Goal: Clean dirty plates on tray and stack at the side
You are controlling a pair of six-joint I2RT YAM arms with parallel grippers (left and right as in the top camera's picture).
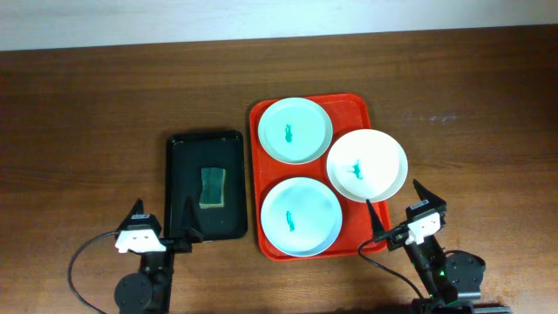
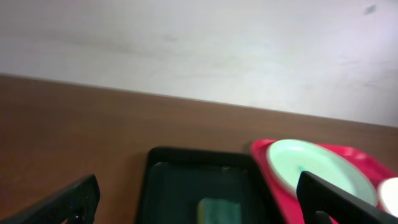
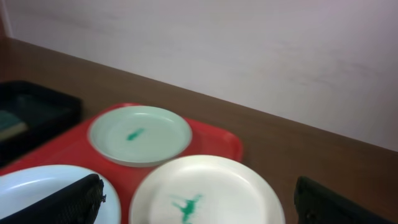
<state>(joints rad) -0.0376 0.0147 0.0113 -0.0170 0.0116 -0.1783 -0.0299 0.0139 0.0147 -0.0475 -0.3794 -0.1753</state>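
The red tray (image 1: 353, 108) holds three plates, each with a teal smear. A mint-blue plate (image 1: 295, 130) lies at the tray's far end, another mint-blue plate (image 1: 301, 216) at the near end. A white plate (image 1: 367, 164) overhangs the tray's right rim. My left gripper (image 1: 168, 220) is open and empty near the black tray's front edge. My right gripper (image 1: 394, 206) is open and empty just in front of the white plate (image 3: 208, 193). The right wrist view also shows the far mint plate (image 3: 139, 134) and the tray (image 3: 214, 142).
A black tray (image 1: 181, 187) with a green sponge (image 1: 212, 187) stands left of the red tray. In the left wrist view the black tray (image 2: 163, 180), the sponge (image 2: 219, 210) and the far mint plate (image 2: 311, 165) show. Bare wooden table lies all around.
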